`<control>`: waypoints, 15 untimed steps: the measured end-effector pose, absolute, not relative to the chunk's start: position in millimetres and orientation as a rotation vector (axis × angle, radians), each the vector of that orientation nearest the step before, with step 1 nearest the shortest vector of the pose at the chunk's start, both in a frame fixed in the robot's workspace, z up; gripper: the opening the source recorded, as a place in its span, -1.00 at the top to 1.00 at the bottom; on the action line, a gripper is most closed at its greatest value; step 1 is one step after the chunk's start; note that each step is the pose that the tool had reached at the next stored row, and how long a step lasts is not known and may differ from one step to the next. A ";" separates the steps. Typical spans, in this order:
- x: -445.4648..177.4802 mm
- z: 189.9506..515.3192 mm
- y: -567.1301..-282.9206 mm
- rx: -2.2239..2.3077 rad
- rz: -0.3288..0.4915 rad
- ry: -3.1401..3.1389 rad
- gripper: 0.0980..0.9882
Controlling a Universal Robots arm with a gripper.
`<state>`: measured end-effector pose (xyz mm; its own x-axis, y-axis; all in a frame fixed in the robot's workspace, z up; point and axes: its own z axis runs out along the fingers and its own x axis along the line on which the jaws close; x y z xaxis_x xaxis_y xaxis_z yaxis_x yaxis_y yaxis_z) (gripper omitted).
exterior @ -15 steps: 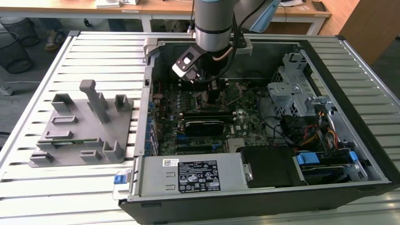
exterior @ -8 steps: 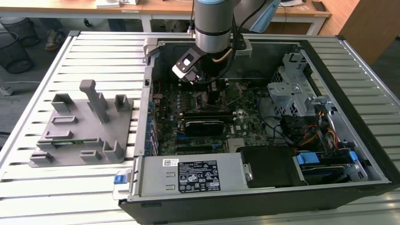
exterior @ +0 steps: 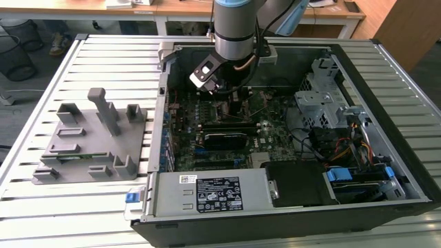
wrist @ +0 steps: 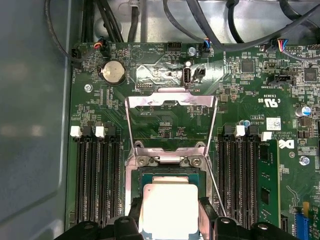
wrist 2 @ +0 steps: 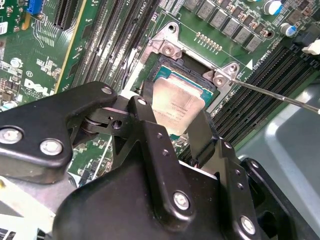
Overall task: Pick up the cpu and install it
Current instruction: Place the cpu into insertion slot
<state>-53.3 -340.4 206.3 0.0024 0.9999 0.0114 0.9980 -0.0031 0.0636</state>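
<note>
The cpu [wrist 2: 177, 97] is a silver-topped square chip lying flat over the black-framed socket [wrist 2: 165, 60] on the green motherboard. In the first wrist view the cpu [wrist: 170, 202] sits within the socket frame [wrist: 170, 161]. My gripper [wrist 2: 171, 112] has one black finger [wrist 2: 142, 107] against one side of the chip and the other against the opposite side, shut on it. The socket's metal load plate [wrist: 170, 100] stands swung open beyond the chip. In the exterior view the gripper [exterior: 226, 95] reaches down into the open computer case.
Memory slots [wrist: 95, 175] flank the socket on both sides. A thin metal lever [wrist 2: 280, 97] juts out beside it. A grey plastic fixture [exterior: 90, 139] stands on the slatted table at the exterior view's left. The power supply [exterior: 206, 194] and drive cage [exterior: 324, 103] crowd the case.
</note>
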 end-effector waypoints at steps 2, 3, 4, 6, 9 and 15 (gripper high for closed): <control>-53.5 205.3 -340.4 2.198 0.082 2.191 0.04; -53.6 204.7 -340.4 2.198 0.082 2.191 0.04; -53.6 204.0 -340.4 2.199 0.082 2.190 0.04; -53.6 202.9 -340.4 2.200 0.082 2.189 0.04; -53.7 201.3 -340.4 2.202 0.082 2.187 0.04; -53.7 197.0 -340.4 2.202 0.082 2.187 0.04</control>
